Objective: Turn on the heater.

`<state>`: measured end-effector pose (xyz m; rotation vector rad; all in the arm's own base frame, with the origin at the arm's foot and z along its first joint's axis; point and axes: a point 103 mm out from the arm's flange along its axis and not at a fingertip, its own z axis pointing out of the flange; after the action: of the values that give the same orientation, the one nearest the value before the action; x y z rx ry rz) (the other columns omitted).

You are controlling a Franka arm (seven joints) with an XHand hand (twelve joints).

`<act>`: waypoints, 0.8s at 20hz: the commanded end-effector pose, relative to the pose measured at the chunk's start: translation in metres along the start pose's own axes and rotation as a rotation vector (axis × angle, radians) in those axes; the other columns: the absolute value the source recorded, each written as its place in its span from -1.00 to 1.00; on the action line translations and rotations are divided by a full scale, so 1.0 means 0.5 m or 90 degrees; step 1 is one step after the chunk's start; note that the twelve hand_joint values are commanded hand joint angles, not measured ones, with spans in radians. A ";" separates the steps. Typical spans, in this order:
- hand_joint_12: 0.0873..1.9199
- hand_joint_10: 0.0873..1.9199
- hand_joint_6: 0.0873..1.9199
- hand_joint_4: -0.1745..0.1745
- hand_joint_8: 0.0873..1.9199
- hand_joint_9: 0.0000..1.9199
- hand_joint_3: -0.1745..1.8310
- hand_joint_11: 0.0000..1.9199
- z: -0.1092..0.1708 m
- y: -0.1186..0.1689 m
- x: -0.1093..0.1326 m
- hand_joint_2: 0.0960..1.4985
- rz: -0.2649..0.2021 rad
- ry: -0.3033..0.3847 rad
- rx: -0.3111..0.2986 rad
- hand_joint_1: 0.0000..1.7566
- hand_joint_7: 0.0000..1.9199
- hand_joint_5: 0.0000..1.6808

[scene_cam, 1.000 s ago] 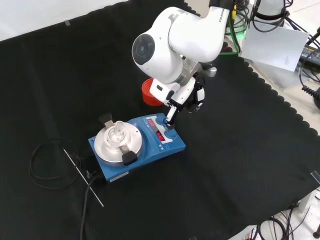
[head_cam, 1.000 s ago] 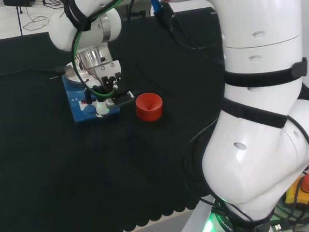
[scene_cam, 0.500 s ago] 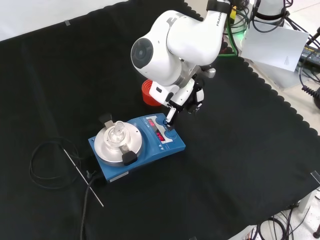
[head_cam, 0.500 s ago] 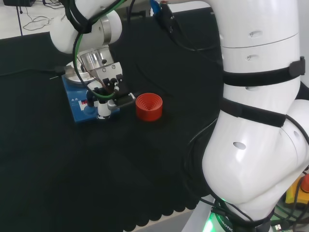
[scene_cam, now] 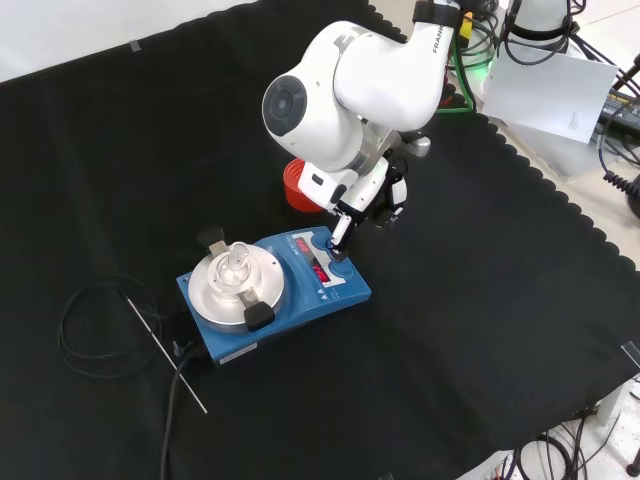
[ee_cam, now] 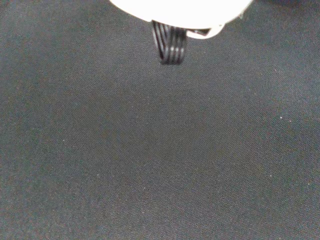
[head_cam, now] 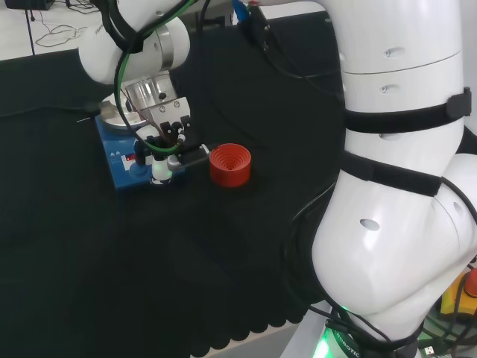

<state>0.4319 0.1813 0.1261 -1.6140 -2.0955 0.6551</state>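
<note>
The heater (scene_cam: 275, 294), a blue hotplate with a round silver top plate (scene_cam: 240, 286) and a front panel with lit red displays (scene_cam: 320, 270), is seen on the black cloth (scene_cam: 470, 330) near the middle of the bench in the front view. In the head view it (head_cam: 119, 165) lies toward the far left part of the cloth, partly hidden by the arm's wrist. A small clear glass piece (scene_cam: 236, 262) is seen standing on the middle of the top plate, and two black clamps are set at the plate's rim. A blue knob (scene_cam: 340, 268) is seen at the panel's right end in the front view.

The hand (scene_cam: 368, 196) is held over that end of the panel. Its fingers are stretched down to the knob area and appear to touch it; whether they press cannot be told. The two fingers are seen nearly closed together, with nothing held.

A red ribbed ring stand (head_cam: 229, 164) stands just beside the heater, to its right in the head view. A black cable (scene_cam: 100, 330) is coiled on the cloth at the heater's left in the front view, with a thin rod (scene_cam: 168, 355) lying across it.
</note>
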 end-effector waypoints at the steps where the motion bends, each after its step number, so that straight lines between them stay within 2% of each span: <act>1: 0.32 0.39 -0.39 -0.29 0.51 0.65 0.22 0.19 -0.001 0.005 0.005 -0.19 0.001 -0.004 0.001 0.59 0.55 -0.67; 16: 0.32 0.39 -0.39 -0.29 0.51 0.64 0.22 0.19 0.007 0.014 0.007 -0.19 -0.001 -0.004 0.009 0.59 0.55 -0.67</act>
<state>0.4354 0.1879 0.1206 -1.6046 -2.0934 0.6721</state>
